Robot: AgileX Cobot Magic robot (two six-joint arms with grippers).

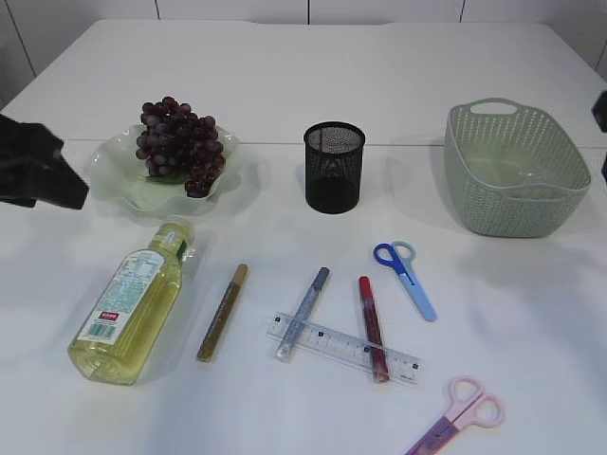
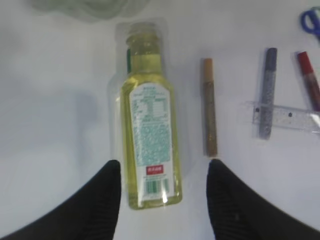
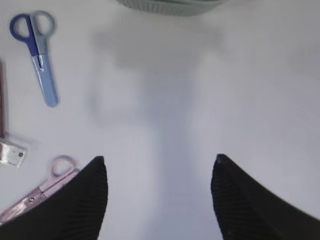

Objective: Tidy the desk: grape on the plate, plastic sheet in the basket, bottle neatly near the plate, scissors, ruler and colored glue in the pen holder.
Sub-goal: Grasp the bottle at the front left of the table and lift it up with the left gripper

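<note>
A bottle of yellow liquid [image 1: 131,305] lies on its side at front left. A faint clear plastic sheet [image 2: 113,107] seems to lie under it. Dark grapes [image 1: 180,142] sit on the pale green plate [image 1: 114,171]. A gold glue stick [image 1: 222,313], a silver one [image 1: 303,311] and a red one [image 1: 372,327] lie near a clear ruler [image 1: 332,341]. Blue scissors [image 1: 406,277] and pink scissors [image 1: 460,415] lie to the right. A black mesh pen holder [image 1: 334,166] stands at centre. My left gripper [image 2: 164,167] is open above the bottle's base [image 2: 150,125]. My right gripper [image 3: 160,162] is open over bare table.
A green basket [image 1: 512,171] stands at the back right and looks empty. The left arm [image 1: 38,166] is at the left edge beside the plate. The right arm [image 1: 601,109] shows only at the right edge.
</note>
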